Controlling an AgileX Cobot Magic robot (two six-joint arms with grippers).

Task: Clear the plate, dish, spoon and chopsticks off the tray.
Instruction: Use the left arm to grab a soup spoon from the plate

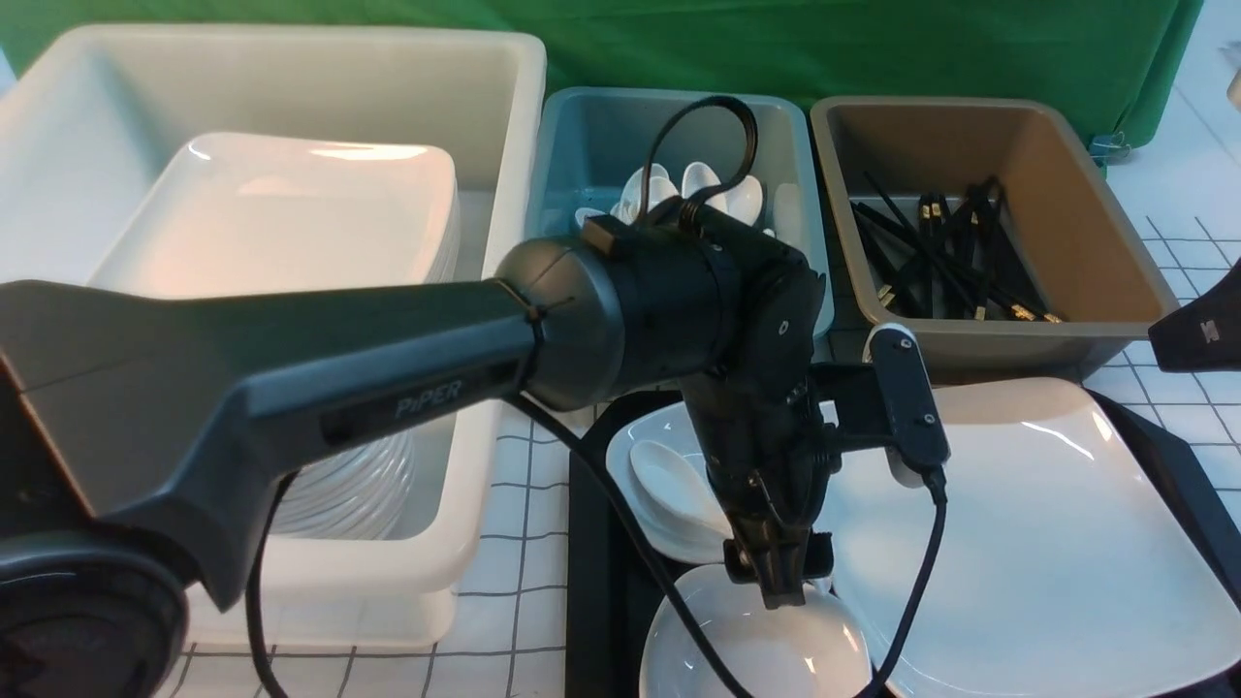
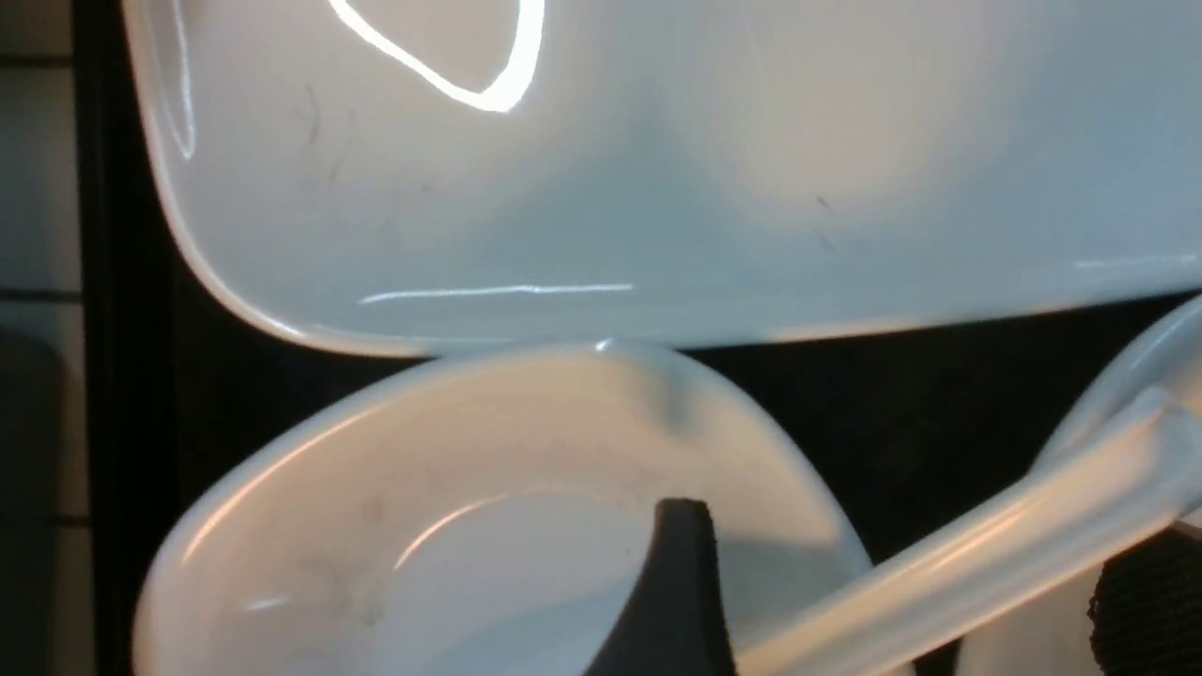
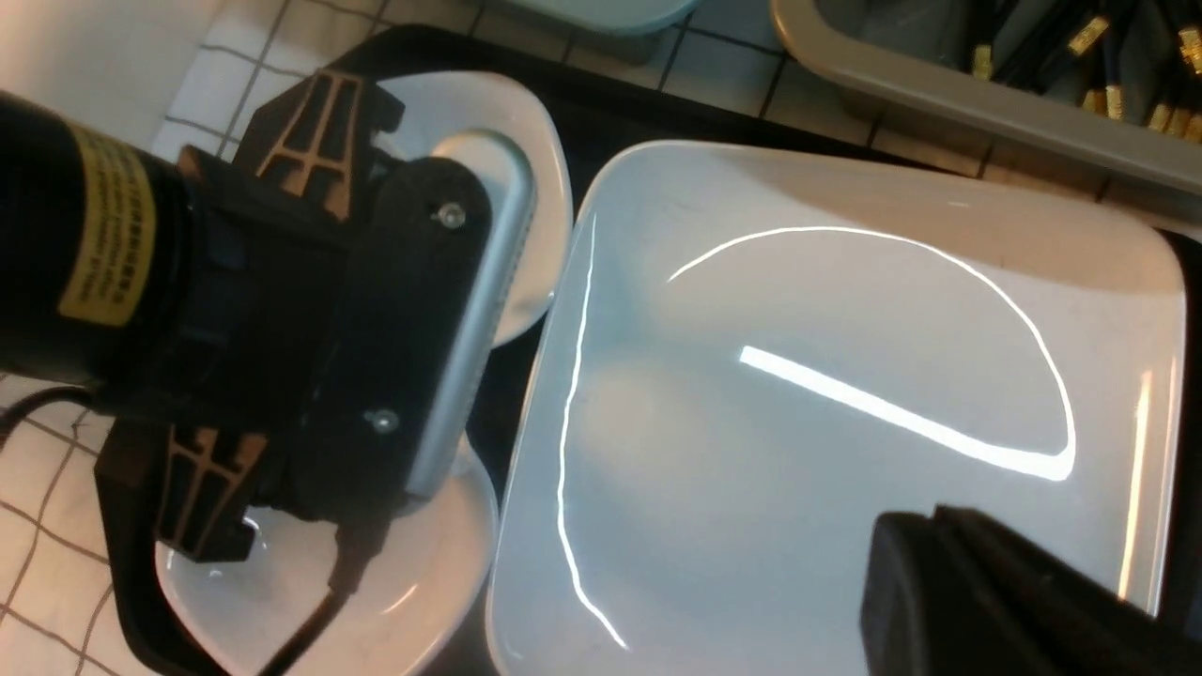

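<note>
Left claw (image 1: 779,582) (spread) above dish (image 1: 756,651).

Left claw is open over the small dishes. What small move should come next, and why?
Probably lower the left claw slightly and close on the spoon handle: the open fingers seem to straddle it in the left wrist view.
</note>
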